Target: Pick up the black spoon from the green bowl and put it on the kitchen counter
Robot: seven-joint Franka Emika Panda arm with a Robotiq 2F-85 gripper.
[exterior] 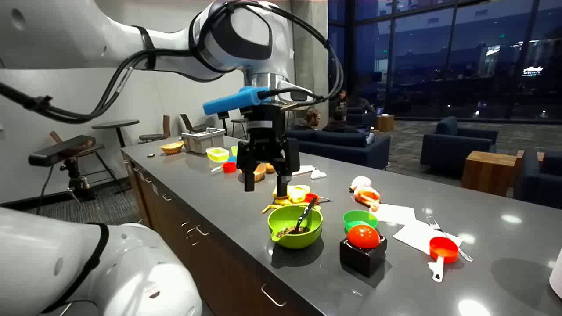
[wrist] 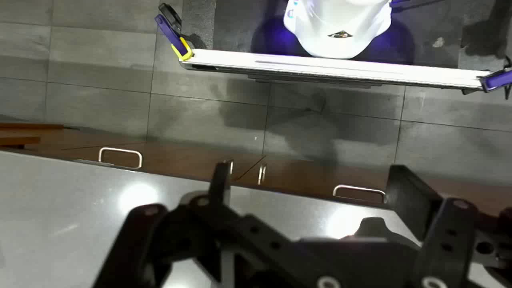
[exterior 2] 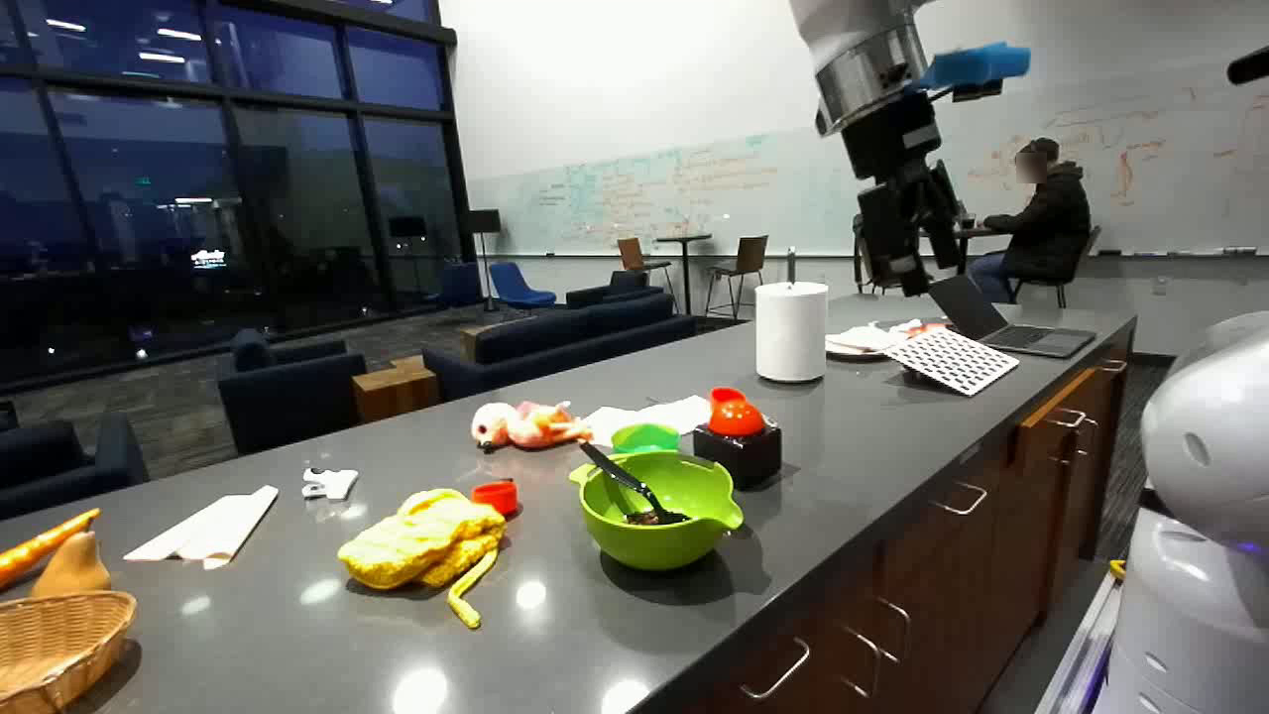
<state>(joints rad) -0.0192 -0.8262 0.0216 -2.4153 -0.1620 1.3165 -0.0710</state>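
Jaws: parted, empty
Black spoon [exterior: 304, 214]: at their four o'clock in an exterior view
Long axis: one-to-seven o'clock

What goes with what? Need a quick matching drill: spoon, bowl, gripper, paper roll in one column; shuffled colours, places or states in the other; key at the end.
Column one
1. spoon
2. bowl
3. gripper
4. paper roll

Column two
A. jaws apart
B. leaning inside the bowl
C. white, upright
D. lime green

Pairs: 1-B, 2-D, 3-A, 4-C
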